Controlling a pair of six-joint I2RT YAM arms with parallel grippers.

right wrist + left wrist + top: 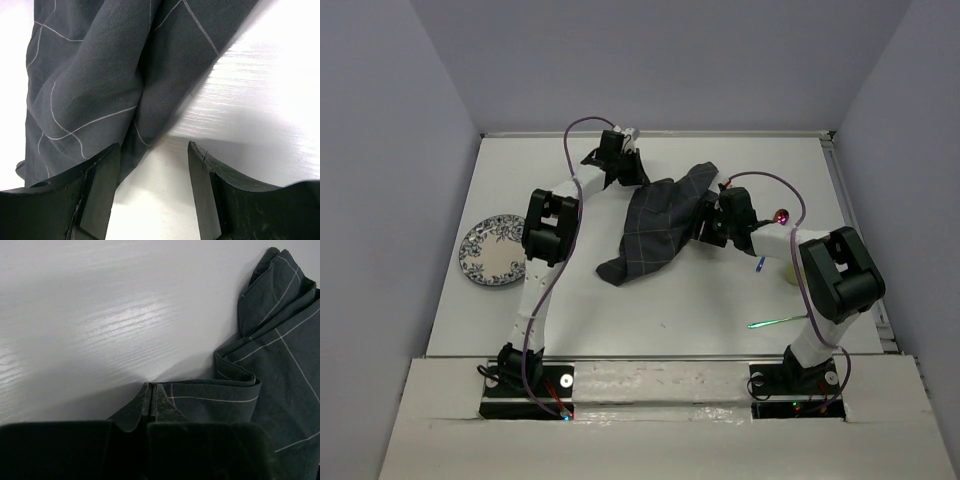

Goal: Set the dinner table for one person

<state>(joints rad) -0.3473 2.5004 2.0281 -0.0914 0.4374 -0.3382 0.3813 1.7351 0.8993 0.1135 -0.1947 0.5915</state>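
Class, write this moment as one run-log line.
left fingers: shut on placemat edge | right fingers: open beside placemat | plate: untouched

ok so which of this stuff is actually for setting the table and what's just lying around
For the job: dinner table, checked placemat, patterned plate, thin green stick, likely cutlery.

Lying about, or unclear: pale object near the table's right edge, small reddish thing farther back; both too small to identify.

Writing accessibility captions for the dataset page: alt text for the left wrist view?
The left gripper is shut on a folded edge of the dark checked placemat, at bottom centre. The rest of the cloth lies bunched along the right side on the white dinner table.
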